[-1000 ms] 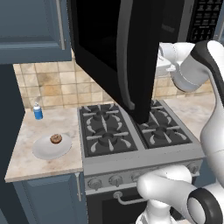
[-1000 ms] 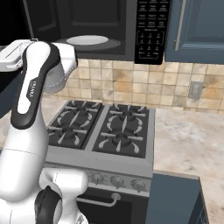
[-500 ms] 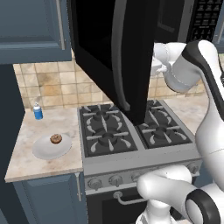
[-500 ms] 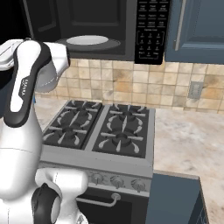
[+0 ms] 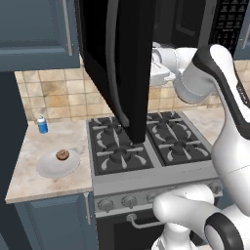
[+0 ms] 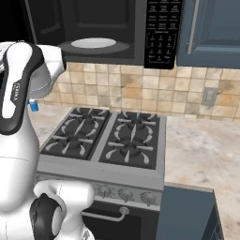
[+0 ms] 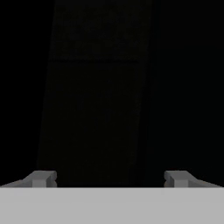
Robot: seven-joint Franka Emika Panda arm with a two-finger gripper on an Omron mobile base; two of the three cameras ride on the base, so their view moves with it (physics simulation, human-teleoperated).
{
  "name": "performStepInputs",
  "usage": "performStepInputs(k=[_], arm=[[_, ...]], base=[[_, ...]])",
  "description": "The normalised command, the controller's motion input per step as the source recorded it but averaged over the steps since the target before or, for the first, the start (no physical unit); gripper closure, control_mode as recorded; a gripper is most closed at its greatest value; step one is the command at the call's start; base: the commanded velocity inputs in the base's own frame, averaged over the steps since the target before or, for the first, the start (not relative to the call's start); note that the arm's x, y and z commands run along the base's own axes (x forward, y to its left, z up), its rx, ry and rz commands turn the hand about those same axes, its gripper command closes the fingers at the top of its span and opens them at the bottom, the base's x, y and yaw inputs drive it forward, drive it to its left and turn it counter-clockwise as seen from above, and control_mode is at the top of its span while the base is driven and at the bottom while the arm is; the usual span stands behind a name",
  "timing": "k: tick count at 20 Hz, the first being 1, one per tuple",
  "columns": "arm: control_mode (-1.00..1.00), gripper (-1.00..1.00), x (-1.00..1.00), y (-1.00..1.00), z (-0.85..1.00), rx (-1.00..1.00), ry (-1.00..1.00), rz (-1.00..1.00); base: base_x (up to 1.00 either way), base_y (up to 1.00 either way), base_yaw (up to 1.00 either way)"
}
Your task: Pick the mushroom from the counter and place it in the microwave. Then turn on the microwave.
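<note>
Left base view: small round brown mushroom (image 5: 62,155) resting on a flat white plate (image 5: 49,167), itself on the beige-pink marbled stone counter (image 5: 34,183) left of the black gas stove top (image 5: 151,144); small blue bottle with a white cap (image 5: 42,125) standing near the tiled wall behind. Large black microwave (image 5: 190,22) mounted above the stove, its dark glass door (image 5: 119,68) swung wide toward the camera. Compared with a second ago, white arm pulled closer in behind that door, hand tucked just past its edge. Probably a push to open the door wider, the mushroom not yet picked.

Right base view: oven cavity exposed, pale round plate (image 6: 93,43) bare inside, button keypad (image 6: 161,33) at its right.

Hand view: two-finger gripper (image 7: 112,178) with tips spread wide apart, nothing between them, dark door surface ahead, contact impossible to judge.
</note>
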Motion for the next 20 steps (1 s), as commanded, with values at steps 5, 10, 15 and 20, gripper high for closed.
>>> performStepInputs(k=[5,10,15,20], arm=[[-1.0,-1.0,0.0,0.28,0.0,0.0,0.0,0.0],[-1.0,-1.0,0.0,0.27,0.0,0.0,0.0,0.0],[-1.0,-1.0,0.0,0.24,0.0,0.0,0.0,0.0],[-1.0,-1.0,0.0,0.21,0.0,0.0,0.0,0.0]], base=[[0.0,0.0,0.0],[0.0,0.0,0.0],[0.0,0.0,0.0],[0.0,0.0,0.0]])
